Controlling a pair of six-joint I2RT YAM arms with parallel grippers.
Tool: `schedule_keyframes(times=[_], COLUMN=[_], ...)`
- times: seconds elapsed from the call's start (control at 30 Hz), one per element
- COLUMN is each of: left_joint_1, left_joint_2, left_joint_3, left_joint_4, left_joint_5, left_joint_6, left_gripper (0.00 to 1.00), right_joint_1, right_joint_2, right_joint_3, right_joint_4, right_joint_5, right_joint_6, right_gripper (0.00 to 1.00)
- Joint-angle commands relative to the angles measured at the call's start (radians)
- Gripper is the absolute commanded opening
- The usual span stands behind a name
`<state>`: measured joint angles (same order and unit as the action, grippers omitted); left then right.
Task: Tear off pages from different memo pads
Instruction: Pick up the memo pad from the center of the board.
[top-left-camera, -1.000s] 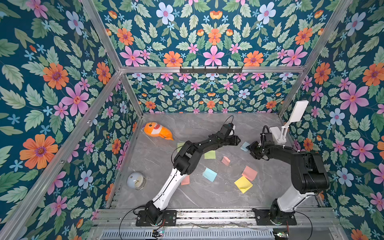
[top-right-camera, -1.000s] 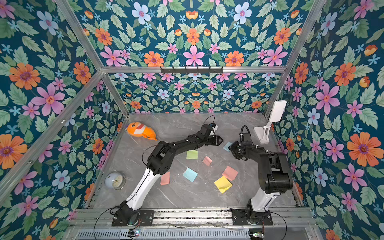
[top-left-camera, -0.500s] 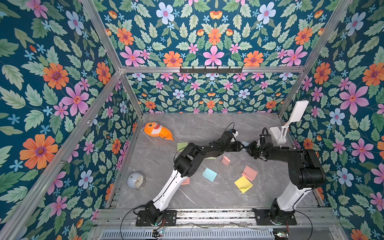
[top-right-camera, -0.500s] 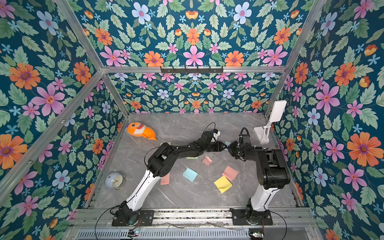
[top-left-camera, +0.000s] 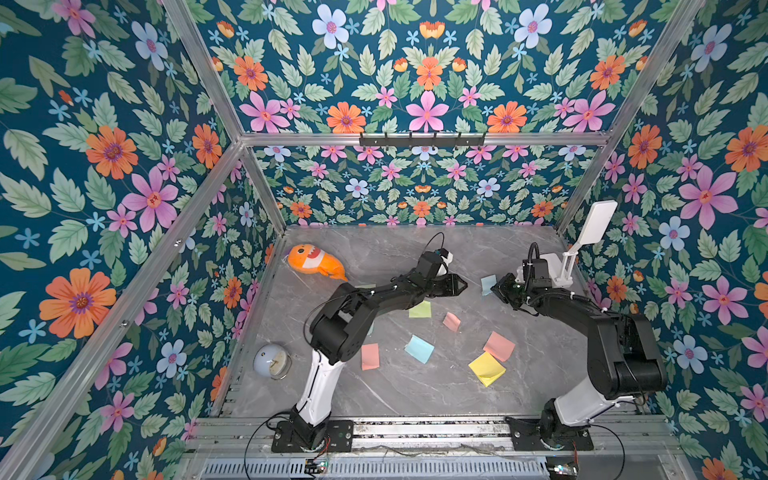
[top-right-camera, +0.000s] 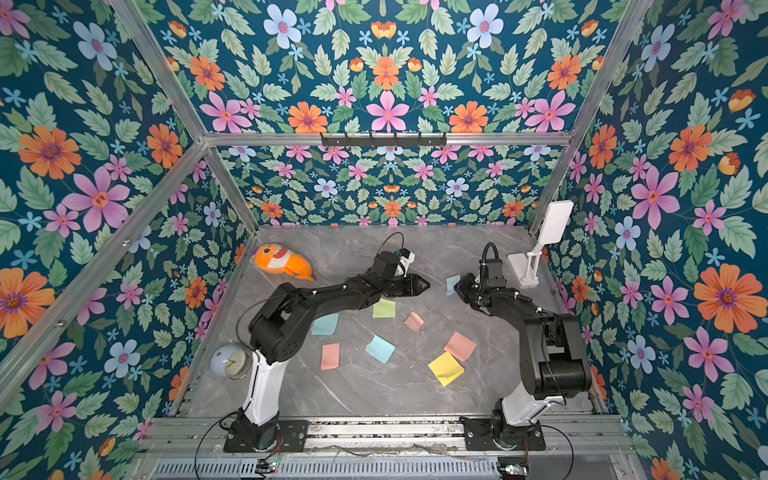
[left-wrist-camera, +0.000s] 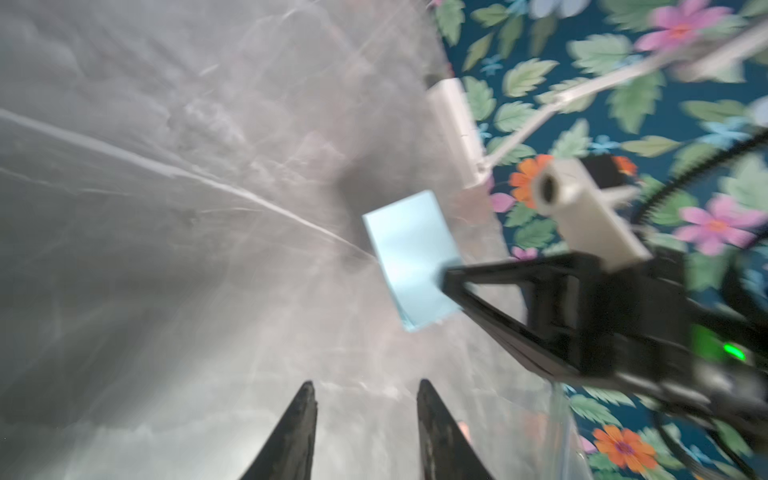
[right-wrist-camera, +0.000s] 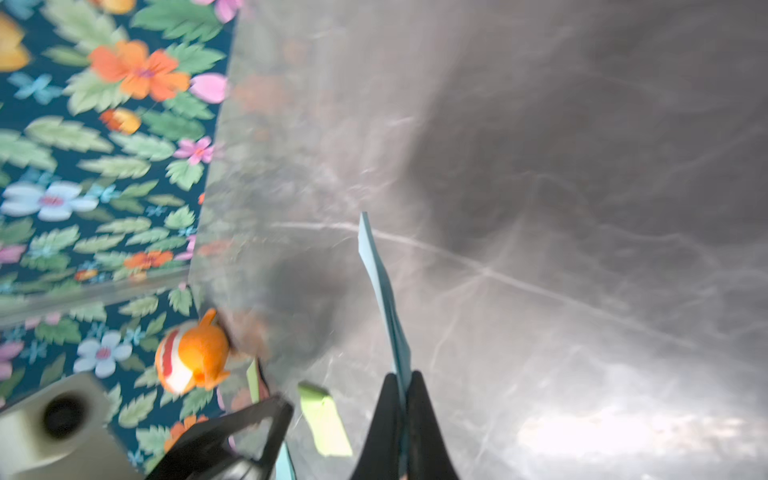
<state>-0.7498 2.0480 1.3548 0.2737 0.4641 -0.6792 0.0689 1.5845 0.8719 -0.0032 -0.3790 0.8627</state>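
My right gripper (top-left-camera: 497, 288) (right-wrist-camera: 402, 376) is shut on a light blue square of paper (top-left-camera: 488, 284) (right-wrist-camera: 384, 291) and holds it off the table by one edge. Whether it is a thin memo pad or a single page I cannot tell. In the left wrist view this blue paper (left-wrist-camera: 411, 257) hangs from the right fingers. My left gripper (top-left-camera: 463, 286) (left-wrist-camera: 365, 386) is open and empty, a short way left of it. On the table lie a green pad (top-left-camera: 420, 309), a small pink one (top-left-camera: 451, 321), a blue one (top-left-camera: 419, 349), pink ones (top-left-camera: 498, 345) (top-left-camera: 370, 356) and a yellow one (top-left-camera: 487, 368).
An orange plush fish (top-left-camera: 316, 264) lies at the back left. A white folding stand (top-left-camera: 582, 245) rises in the back right corner, just behind the right arm. A round pale clock (top-left-camera: 272, 361) sits at the left wall. Floral walls close three sides.
The left gripper reached over to the right gripper, then drew back to the left. The right gripper closed on the blue paper, which now stands on edge off the table.
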Motion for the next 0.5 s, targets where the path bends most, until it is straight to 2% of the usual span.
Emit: schedule_keyframes(times=[0.0,0.23,0.33,0.47], left_joint_1=[0.026,0.131,0.134,0.147], left_joint_2=[-0.116,-0.413,-0.482,-0.496], left_joint_3=[-0.116,-0.497,-0.594,-0.656], left_joint_4=[0.036,0.242,0.329,0.414], left_joint_5=[-0.026,-0.014,-0.01,0.076], left_joint_6=[0.063,-0.012,-0.057,-0.142], left_gripper=[0.44,0.52,0.57,0.61], right_joint_1=[0.056,0.271,0.34,0.375], right_joint_2=[-0.041,-0.169,-0.203,-0.227], right_joint_3=[0.01,0.019,0.011,-0.016], right_joint_4=[-0.125,-0.175,-0.137,-0.054], right_joint_5=[-0.051,-0.129,-0.16,-0.221], right_joint_6=[-0.092,-0.115,-0.085,-0.015], right_gripper=[0.03,0.02,0.02,0.02])
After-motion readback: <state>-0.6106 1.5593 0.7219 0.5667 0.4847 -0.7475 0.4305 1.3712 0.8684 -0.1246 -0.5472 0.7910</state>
